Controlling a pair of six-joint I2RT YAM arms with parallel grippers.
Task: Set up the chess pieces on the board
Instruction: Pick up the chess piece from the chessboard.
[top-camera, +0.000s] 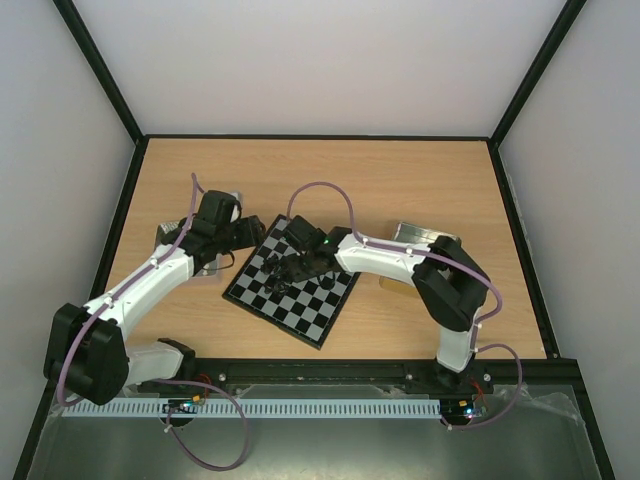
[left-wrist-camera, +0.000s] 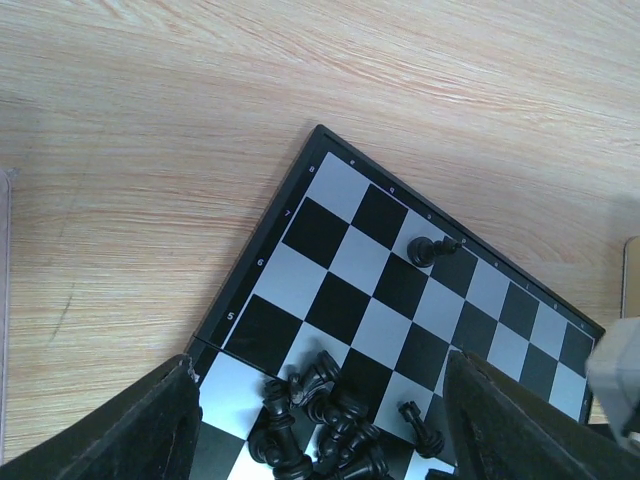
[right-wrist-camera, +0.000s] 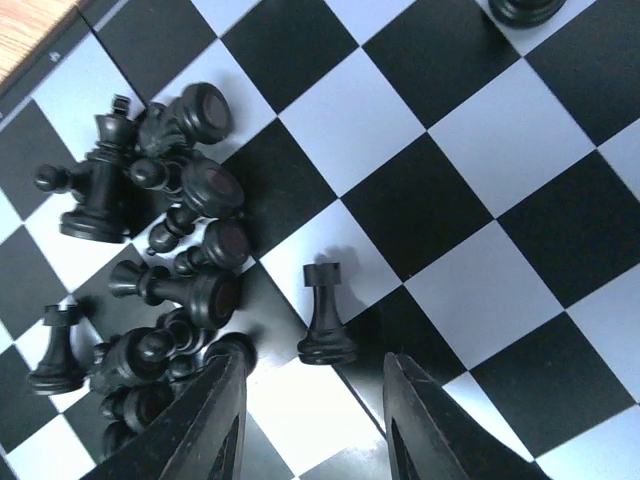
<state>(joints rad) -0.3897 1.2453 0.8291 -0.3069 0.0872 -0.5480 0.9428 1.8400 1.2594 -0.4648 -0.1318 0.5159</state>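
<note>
The board (top-camera: 300, 300) lies tilted at mid table; it also shows in the left wrist view (left-wrist-camera: 340, 250) and fills the right wrist view (right-wrist-camera: 480, 200). A heap of black chess pieces (top-camera: 281, 271) lies on its left part (left-wrist-camera: 320, 420) (right-wrist-camera: 170, 250). A lone rook (right-wrist-camera: 328, 315) sits just ahead of my right gripper (right-wrist-camera: 315, 358), which is open and empty, low over the board (top-camera: 300, 252). My left gripper (left-wrist-camera: 320, 365) is open and empty, beside the board's back corner. One piece (left-wrist-camera: 428, 250) stands apart on a far square.
A metal tray (top-camera: 170, 237) sits left of the board under the left arm; another tray (top-camera: 420, 234) sits to the right, behind the right arm. Bare wooden table (left-wrist-camera: 200, 120) lies beyond the board. Black frame rails edge the table.
</note>
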